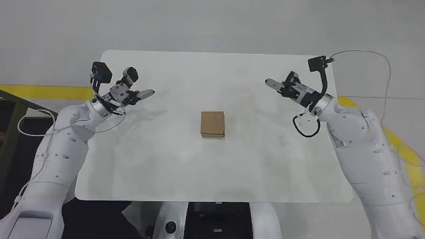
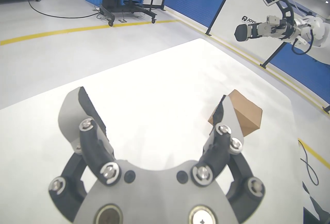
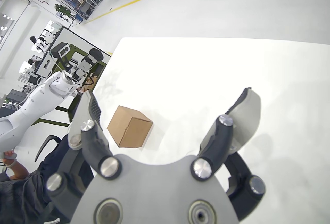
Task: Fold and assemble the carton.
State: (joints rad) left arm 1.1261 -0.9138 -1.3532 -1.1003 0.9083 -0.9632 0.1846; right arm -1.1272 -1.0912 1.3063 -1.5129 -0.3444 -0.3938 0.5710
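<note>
Two sets of fingers spread wide, holding nothing: left gripper and right gripper, over opposite ends of the table. Farther in, midway between them (well apart from both), the box, closed up and squarish, neither arm clearly nearer.

A white surface with rounded corners carries a single thing, a small brown carton. The carton is closed into a cube and rests flat near the surface's middle, well apart from every edge. Faint smudges mark the surface to the left of the carton.
</note>
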